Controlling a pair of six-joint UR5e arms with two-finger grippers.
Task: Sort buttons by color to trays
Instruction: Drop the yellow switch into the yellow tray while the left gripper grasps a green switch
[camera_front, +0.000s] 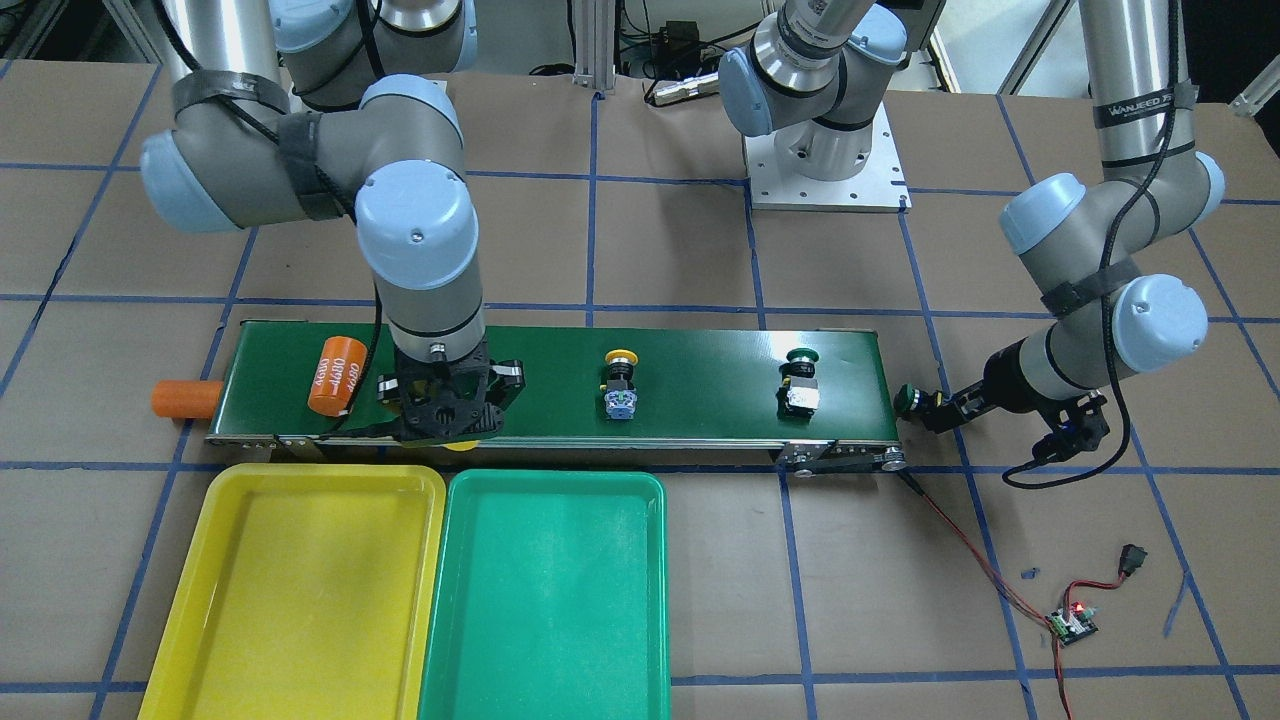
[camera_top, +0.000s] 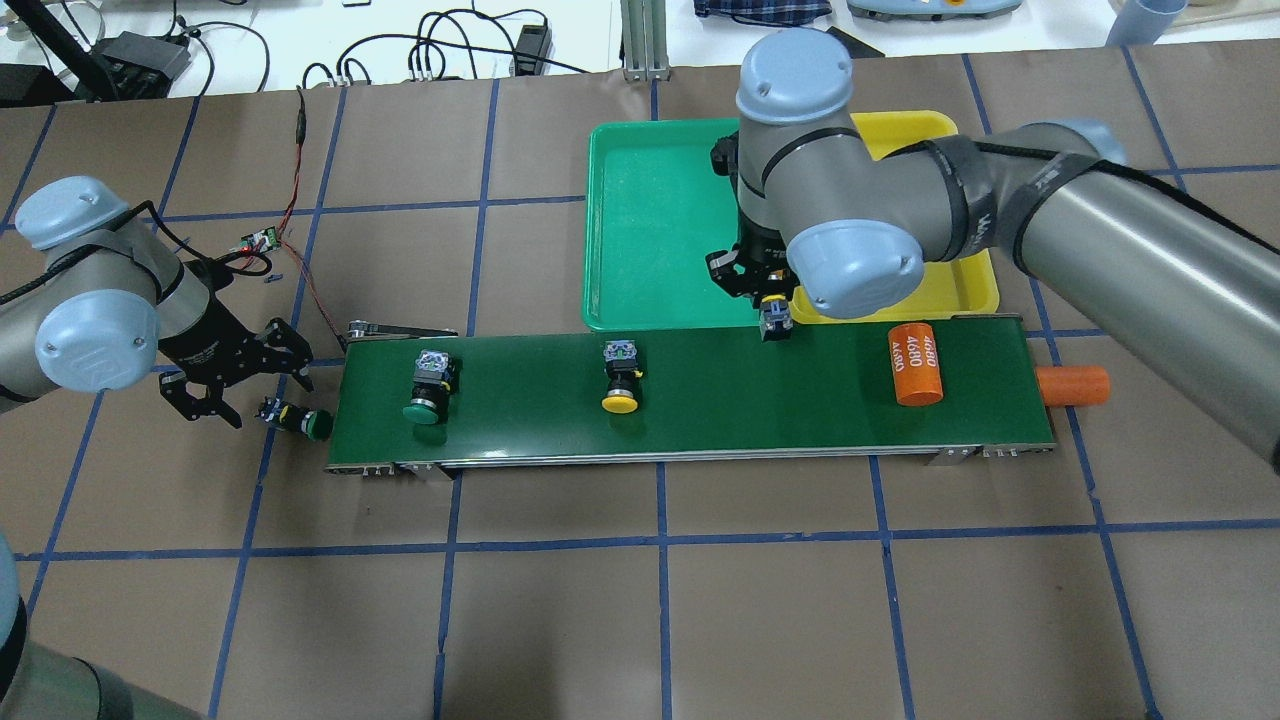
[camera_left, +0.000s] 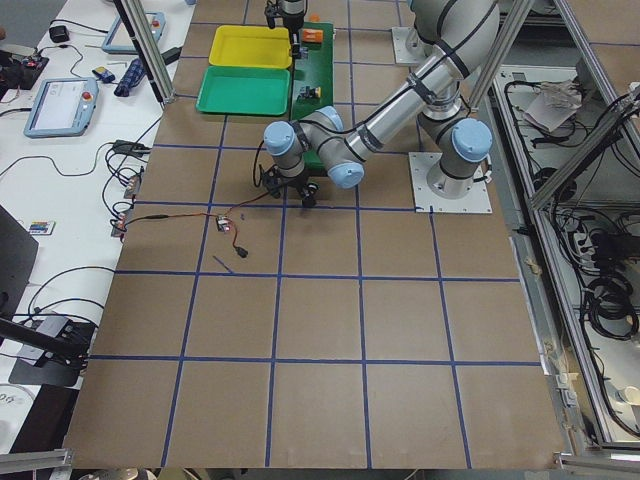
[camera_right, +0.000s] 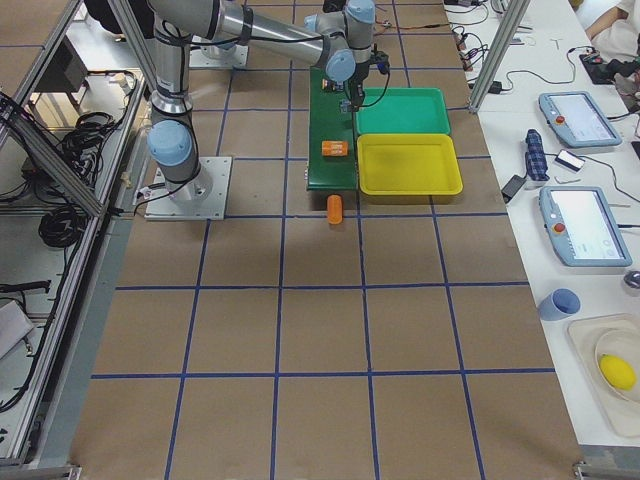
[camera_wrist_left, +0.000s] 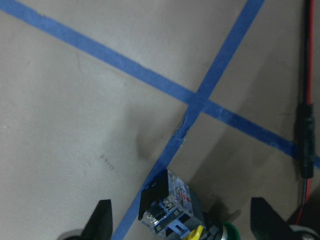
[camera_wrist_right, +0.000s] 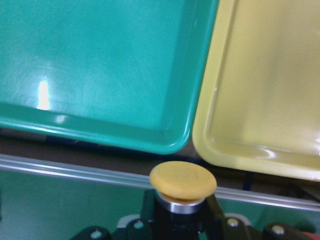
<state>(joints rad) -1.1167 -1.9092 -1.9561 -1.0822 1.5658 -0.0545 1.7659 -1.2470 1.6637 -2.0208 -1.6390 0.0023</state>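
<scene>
Yellow cap of held yellow button (camera_wrist_right: 183, 180) fills the bottom of the rt wrist view. The right gripper (camera_top: 765, 298) is clamped on its black body, cap pointing off the belt (camera_top: 750, 400) toward the trays. It hangs over the belt's far long edge, about level with the seam between green tray (camera_wrist_right: 100, 60) and yellow tray (camera_wrist_right: 280, 90). Both trays sit just beside that edge.

Step in hand, prob: carry to the yellow tray. To do it well:
- Shift along the belt toward its orange cylinder (camera_top: 915, 363) end, so the button is clear of the seam and well inside the yellow rim.
- Lower before letting go; the round cap will likely roll, and a drop near the seam could end up in green.

Left gripper (camera_wrist_left: 183, 222) is spread open off the belt's other end. A green button (camera_top: 293, 419) lies on its side on the surface between the fingers, not gripped yet. Centre it before closing.

On the belt: a green button on belt (camera_top: 428, 385) near the left-gripper end and a yellow button on belt (camera_top: 620, 380) about mid-belt. Both trays hold no buttons yet.
</scene>
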